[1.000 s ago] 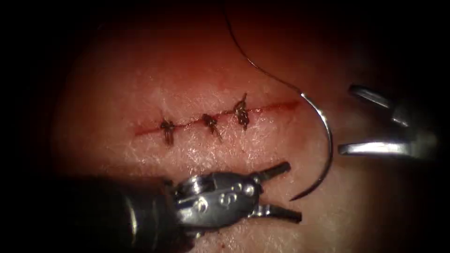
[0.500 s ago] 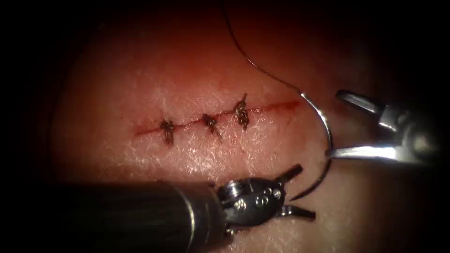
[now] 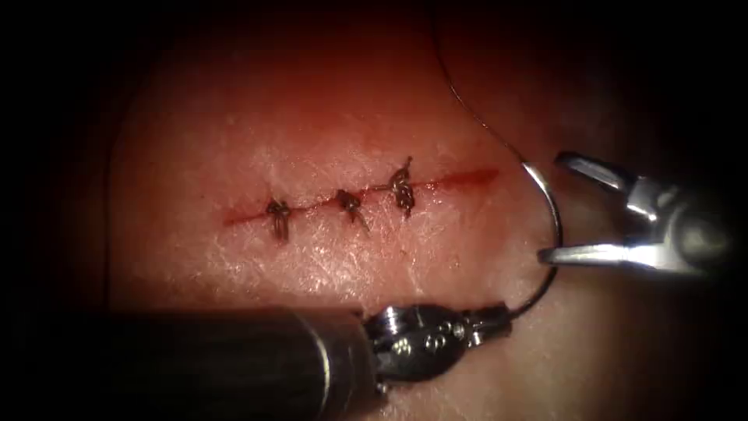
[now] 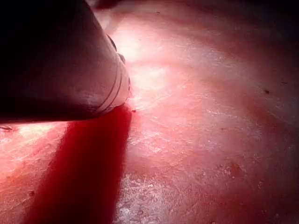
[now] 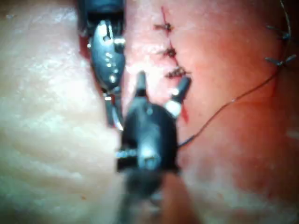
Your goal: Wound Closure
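Note:
The curved needle (image 3: pixel 558 218) lies on the tissue (image 3: pixel 351 125) just past the right end of the cut (image 3: pixel 460 179), not in the tissue. My left tool (image 3: pixel 497 319) comes in from the lower left with its jaws shut on the needle close to its point. My right tool (image 3: pixel 552 206) stands open at the right, its jaws above and below the needle's mid-curve; the lower jaw touches the needle. Thread (image 3: pixel 467 105) runs up from the needle's blunt end. In the right wrist view my right tool (image 5: pixel 162 82) is open beside the left tool (image 5: pixel 110 60).
Three tied stitches (image 3: pixel 348 203) with short cut ends sit along the cut, with red fluid in its line. The left tool's dark shaft (image 3: pixel 218 362) crosses the lower left of the field. In the left wrist view the shaft (image 4: pixel 60 60) hangs over wet red tissue (image 4: pixel 201 116).
My left tool moved right and shut its open jaws on the needle near the point. The needle and thread shifted a little to the right. My right tool came in left to the needle.

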Controlling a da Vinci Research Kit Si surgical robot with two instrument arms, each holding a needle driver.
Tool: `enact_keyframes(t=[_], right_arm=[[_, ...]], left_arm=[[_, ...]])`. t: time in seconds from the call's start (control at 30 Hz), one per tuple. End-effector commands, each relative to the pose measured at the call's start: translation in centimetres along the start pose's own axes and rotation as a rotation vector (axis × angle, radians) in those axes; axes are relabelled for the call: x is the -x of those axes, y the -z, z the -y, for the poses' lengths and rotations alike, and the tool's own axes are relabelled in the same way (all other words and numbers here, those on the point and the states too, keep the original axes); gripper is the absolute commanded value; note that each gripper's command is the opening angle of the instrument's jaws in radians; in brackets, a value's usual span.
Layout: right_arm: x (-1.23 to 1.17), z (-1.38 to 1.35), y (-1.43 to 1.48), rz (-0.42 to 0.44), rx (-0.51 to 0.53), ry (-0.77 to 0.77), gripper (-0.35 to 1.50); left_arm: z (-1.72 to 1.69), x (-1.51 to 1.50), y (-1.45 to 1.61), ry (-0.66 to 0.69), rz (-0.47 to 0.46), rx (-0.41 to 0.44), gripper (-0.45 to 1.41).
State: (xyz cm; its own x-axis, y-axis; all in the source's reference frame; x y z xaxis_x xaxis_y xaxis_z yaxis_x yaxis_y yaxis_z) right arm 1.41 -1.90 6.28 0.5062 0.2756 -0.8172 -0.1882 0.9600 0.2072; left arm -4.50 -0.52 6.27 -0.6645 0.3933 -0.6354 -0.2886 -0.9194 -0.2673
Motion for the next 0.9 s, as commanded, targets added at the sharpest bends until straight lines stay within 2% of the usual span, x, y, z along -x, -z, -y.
enact_keyframes(t=[0.03, 0.13, 0.17, 0.27, 0.3, 0.53, 0.57, 0.73, 0.8, 0.9], right_arm=[[0.03, 0.07, -0.08, -0.002, 0.005, -0.055, 1.02], [0.05, 0.1, -0.08, 0.004, 0.03, -0.169, 1.11], [0.06, 0.1, -0.07, 0.004, 0.05, -0.259, 1.16], [0.03, 0.1, -0.08, 0.009, 0.092, -0.379, 1.19], [-0.01, 0.1, -0.09, 0.04, 0.119, -0.407, 1.19], [-0.15, 0.09, -0.2, 0.184, 0.171, -0.465, 1.18], [-0.17, 0.06, -0.22, 0.233, 0.179, -0.479, 1.18], [-0.22, 0.04, -0.24, 0.335, 0.195, -0.497, 1.18], [-0.26, -0.03, -0.22, 0.397, 0.245, -0.493, 1.16], [-0.27, -0.08, -0.23, 0.442, 0.286, -0.486, 1.14]], left_arm=[[-0.02, 0.01, -0.05, -0.017, 0.002, -0.003, -0.45], [0.02, -0.02, 0.03, -0.05, 0.013, -0.018, -0.45], [0.05, -0.03, 0.1, -0.071, 0.013, -0.038, -0.45], [0.12, -0.08, 0.27, -0.104, 0.016, -0.078, -0.45], [0.18, -0.11, 0.39, -0.121, 0.009, -0.103, -0.45], [0.34, -0.21, 0.75, -0.164, 0.014, -0.163, -0.45], [0.37, -0.23, 0.83, -0.186, 0.023, -0.183, -0.45], [0.41, -0.22, 0.88, -0.249, 0.074, -0.253, -0.45], [0.4, -0.18, 0.86, -0.301, 0.12, -0.303, -0.45], [0.4, -0.17, 0.85, -0.338, 0.145, -0.324, -0.45]])
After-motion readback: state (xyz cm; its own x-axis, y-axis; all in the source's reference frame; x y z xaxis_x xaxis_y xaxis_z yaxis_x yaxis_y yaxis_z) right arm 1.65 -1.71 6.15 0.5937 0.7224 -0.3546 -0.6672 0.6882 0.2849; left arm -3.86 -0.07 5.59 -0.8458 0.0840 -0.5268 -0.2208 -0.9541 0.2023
